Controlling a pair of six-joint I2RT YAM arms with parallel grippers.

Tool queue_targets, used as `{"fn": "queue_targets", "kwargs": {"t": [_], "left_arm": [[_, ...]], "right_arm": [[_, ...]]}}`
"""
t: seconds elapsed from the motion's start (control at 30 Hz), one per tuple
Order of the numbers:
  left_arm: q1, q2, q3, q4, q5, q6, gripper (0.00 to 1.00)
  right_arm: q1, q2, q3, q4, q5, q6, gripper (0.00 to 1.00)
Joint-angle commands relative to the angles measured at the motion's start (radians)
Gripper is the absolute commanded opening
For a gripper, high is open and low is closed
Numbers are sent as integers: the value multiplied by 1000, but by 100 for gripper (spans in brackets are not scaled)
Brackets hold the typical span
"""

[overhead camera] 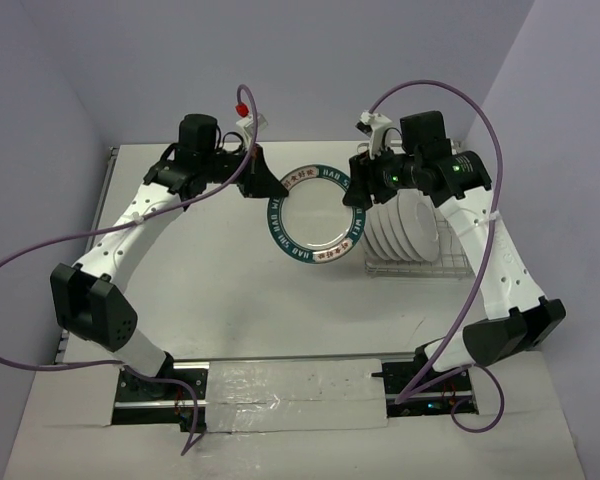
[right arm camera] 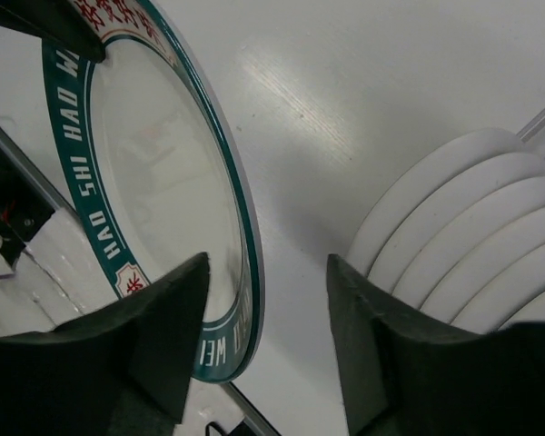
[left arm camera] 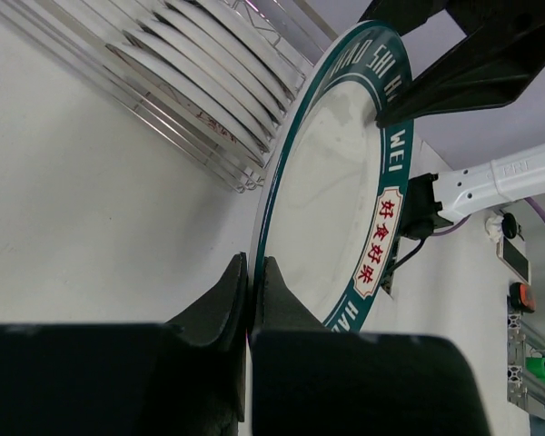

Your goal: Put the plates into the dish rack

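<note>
One plate [overhead camera: 315,215] hangs beside the dish rack [overhead camera: 420,268]. My left gripper [left arm camera: 252,272] pinches its rim so my right gripper [right arm camera: 268,272], spread round it, can take over, I think.

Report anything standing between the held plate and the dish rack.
Nothing lies on the table between the plate and the dish rack. The left gripper is shut on its far rim; the open right gripper straddles the rim nearest the rack. Standing plates fill the rack's near end, so any free slot seems to lie beyond them.
</note>
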Motion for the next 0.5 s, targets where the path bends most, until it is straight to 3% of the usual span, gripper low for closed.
{"fn": "queue_targets", "kwargs": {"t": [0.0, 0.1, 0.2, 0.23, 0.3, 0.4, 0.43, 0.47], "left_arm": [[-16, -30, 69, 14, 56, -2, 0], [-19, -27, 71, 26, 56, -13, 0], [-21, -24, 74, 29, 47, -14, 0], [-21, -21, 75, 28, 44, -16, 0], [-21, -21, 77, 29, 3, -22, 9], [-21, -13, 101, 3, -81, -36, 59], [-19, -8, 123, -24, -98, -31, 96], [-16, -8, 134, -37, -135, -27, 99]], "right_arm": [[11, 21, 14, -29, -54, -21, 58], [11, 37, 31, -63, -84, -32, 43], [13, 40, 37, -67, -100, -29, 15], [13, 38, 37, -67, -92, -24, 0], [13, 28, 37, -60, -86, -17, 0], [10, -9, 30, -29, -51, 6, 0], [3, -20, 36, -24, -40, 11, 0], [-6, -41, 39, -15, -31, 19, 0]]}}
